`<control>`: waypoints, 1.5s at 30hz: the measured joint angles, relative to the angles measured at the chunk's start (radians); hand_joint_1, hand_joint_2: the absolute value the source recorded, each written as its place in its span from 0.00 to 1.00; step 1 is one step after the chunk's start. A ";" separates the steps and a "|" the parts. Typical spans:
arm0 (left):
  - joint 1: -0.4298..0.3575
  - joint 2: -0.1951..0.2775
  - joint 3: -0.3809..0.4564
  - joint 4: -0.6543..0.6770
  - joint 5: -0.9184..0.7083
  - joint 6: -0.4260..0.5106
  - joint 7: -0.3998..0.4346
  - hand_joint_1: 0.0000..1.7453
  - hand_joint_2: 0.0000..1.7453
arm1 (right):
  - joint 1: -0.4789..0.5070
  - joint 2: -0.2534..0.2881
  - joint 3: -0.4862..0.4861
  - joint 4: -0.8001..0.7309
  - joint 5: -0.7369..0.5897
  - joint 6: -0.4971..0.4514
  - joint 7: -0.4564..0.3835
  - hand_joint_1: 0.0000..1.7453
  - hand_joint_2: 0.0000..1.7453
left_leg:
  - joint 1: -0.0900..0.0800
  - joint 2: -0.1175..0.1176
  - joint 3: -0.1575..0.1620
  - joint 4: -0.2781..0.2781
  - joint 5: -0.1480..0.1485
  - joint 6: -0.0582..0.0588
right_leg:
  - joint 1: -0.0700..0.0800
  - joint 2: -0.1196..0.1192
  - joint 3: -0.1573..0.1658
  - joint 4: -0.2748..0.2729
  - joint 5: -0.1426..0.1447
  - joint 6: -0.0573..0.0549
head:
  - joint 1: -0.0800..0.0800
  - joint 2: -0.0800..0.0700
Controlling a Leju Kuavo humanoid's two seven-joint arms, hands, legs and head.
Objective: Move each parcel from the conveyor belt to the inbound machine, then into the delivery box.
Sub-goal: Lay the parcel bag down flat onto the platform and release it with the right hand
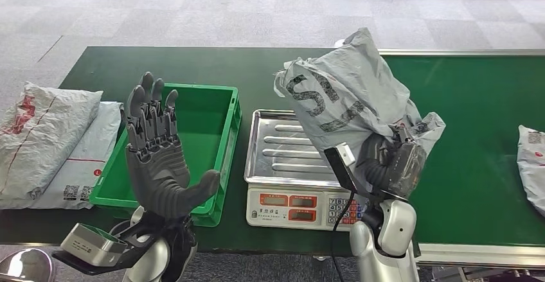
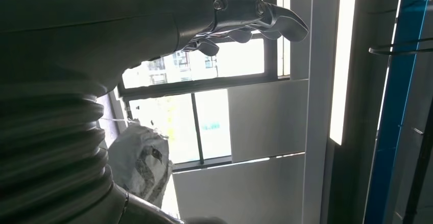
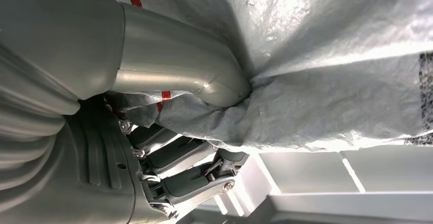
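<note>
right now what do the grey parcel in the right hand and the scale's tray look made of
Crinkled grey parcel bag, gripped by the right hand: thin plastic film, judging by its sharp creases and soft sheen. Ribbed silver tray on the scale: probably stainless steel, given its bright reflective surface.

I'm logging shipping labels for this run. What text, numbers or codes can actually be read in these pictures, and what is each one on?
Large black letters, partly readable as "S" and "F", on the grey parcel held by the right hand; folds break up the rest.
Scale displays and keypad: too small to read.
QR codes and red marks on the white parcels beside the green bin: too small to read.
Label on the parcel at the belt's right edge: blurred.
</note>
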 joint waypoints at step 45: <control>0.002 0.010 -0.006 0.018 0.000 -0.005 0.000 0.00 1.00 | -0.038 -0.034 0.125 0.217 -0.212 0.155 -0.035 1.00 1.00 | 0.000 -0.001 -0.001 0.000 0.000 0.000 | 0.000 0.000 0.000 0.000 0.000 0.000 | 0.000 0.000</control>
